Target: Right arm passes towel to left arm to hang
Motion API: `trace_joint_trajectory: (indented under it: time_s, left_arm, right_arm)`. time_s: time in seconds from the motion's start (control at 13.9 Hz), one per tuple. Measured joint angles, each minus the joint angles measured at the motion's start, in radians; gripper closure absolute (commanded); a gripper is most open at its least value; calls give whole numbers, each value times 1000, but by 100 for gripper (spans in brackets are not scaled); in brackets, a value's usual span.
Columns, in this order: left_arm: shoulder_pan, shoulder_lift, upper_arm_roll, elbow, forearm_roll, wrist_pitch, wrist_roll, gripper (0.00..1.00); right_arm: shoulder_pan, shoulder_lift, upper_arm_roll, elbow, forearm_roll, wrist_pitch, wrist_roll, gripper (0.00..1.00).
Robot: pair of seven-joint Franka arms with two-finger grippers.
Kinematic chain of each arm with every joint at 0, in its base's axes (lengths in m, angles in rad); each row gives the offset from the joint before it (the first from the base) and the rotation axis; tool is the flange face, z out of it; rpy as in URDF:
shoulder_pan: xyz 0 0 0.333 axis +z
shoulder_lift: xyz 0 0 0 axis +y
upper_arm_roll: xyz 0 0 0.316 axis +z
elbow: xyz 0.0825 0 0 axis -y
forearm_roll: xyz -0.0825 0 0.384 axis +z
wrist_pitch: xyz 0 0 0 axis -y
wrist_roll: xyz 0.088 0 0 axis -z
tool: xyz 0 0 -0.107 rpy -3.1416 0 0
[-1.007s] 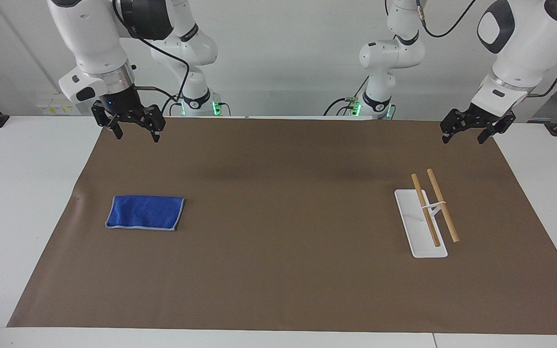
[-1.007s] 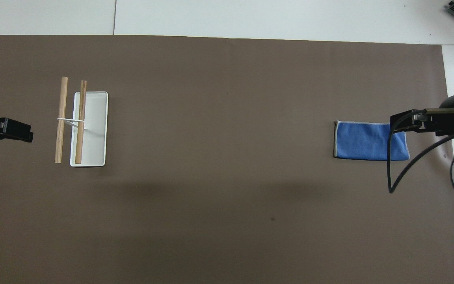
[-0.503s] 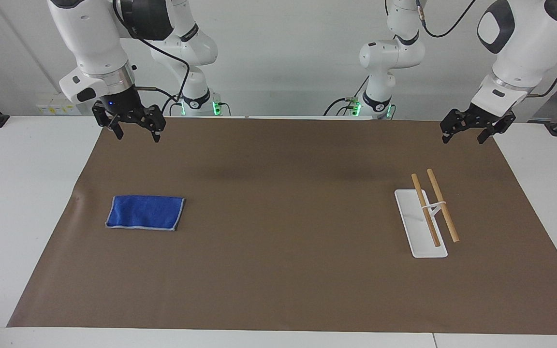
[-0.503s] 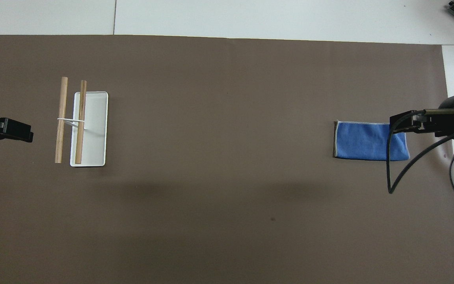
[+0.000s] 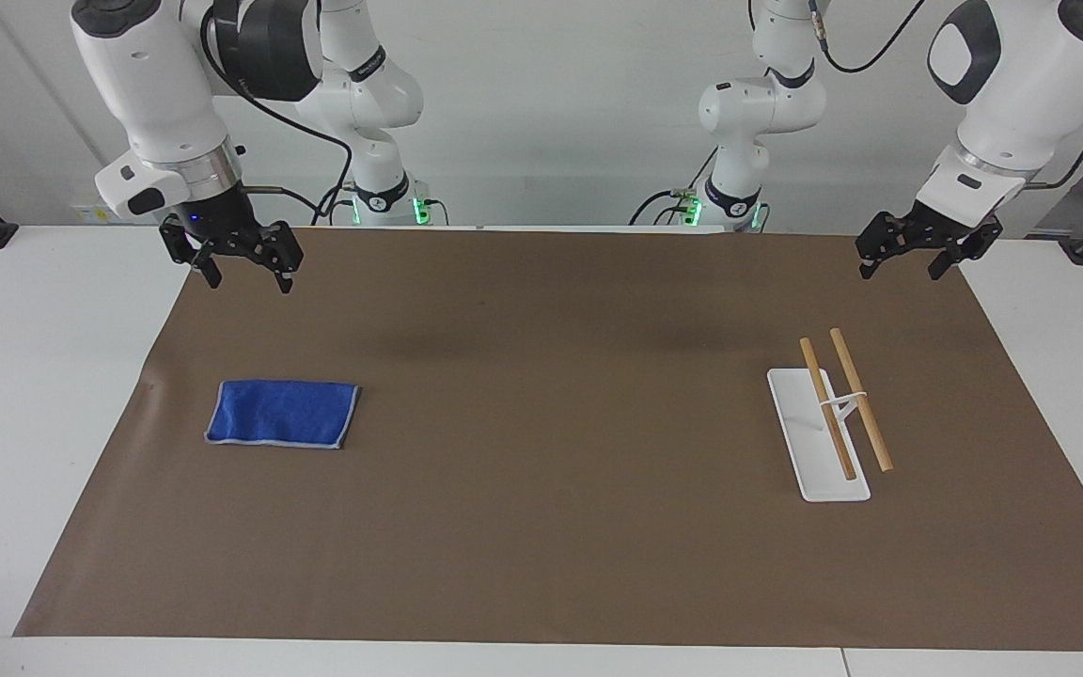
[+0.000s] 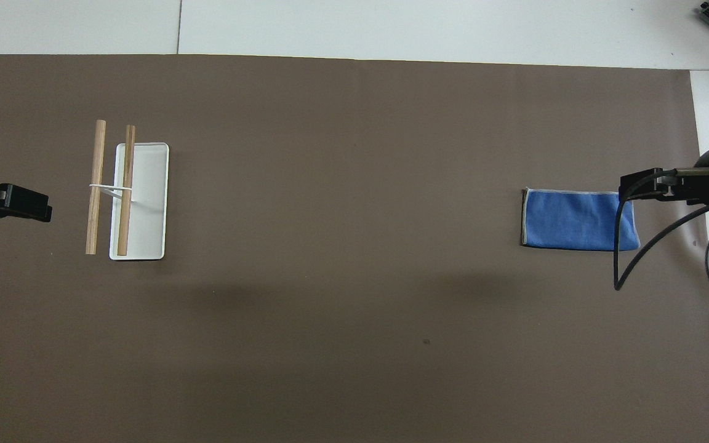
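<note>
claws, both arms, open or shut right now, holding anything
Left claw: open, empty, over the mat's edge.
Right claw: open, empty, towel not yet touched.

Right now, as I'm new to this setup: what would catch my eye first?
A blue towel lies flat on the brown mat toward the right arm's end. Toward the left arm's end stands a white rack with two wooden bars. Both arms hang raised, fingers open: the right gripper and the left gripper.

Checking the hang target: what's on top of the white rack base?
Two wooden rods held above the white base by a thin white bracket; no cloth on them. The base's surface directly under the rods is hidden.
</note>
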Motion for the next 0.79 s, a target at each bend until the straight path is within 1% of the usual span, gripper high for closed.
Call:
trace_joint_trajectory:
  time_s: [0.14,0.43,0.58,0.79]
  left_arm:
    - [0,0,0,0,0,0,0,0]
    - [0,0,0,0,0,0,0,0]
    - [0,0,0,0,0,0,0,0]
    - [0,0,0,0,0,0,0,0]
  right_arm:
    - [-24,2,-1,-72,0,71,-36,0]
    - [-72,23,-2,-249,0,278,-88,0]
    - [-88,66,-2,-301,0,380,-92,0]
    - [-94,150,-2,-360,0,566,-96,0]
